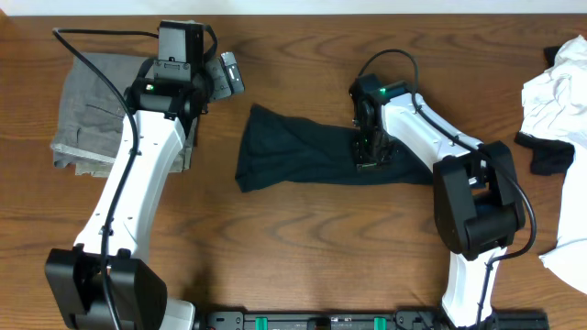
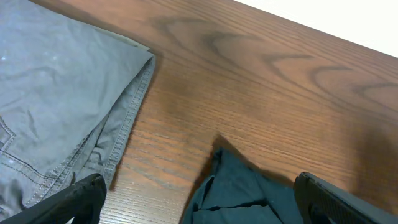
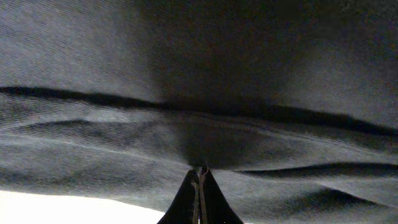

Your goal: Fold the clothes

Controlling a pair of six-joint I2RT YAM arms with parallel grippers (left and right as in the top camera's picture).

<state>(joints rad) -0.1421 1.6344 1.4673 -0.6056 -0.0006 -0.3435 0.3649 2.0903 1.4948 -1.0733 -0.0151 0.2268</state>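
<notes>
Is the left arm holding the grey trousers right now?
No, the left jaws stand wide open and empty, while the grey trousers lie on the table beside them.

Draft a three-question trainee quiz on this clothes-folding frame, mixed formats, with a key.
1. Multiple choice: which gripper rests shut on the black soft-fabric T-shirt? A) left B) right C) neither
2. True or false: the folded grey woven trousers touch the T-shirt.
3. Fill in: the crumpled white fabric garment lies on the ____ arm's side of the brown wooden table.

Key
1. B. The right gripper rests on the cloth, fingers closed.
2. False. Bare wood shows between them.
3. right
</notes>
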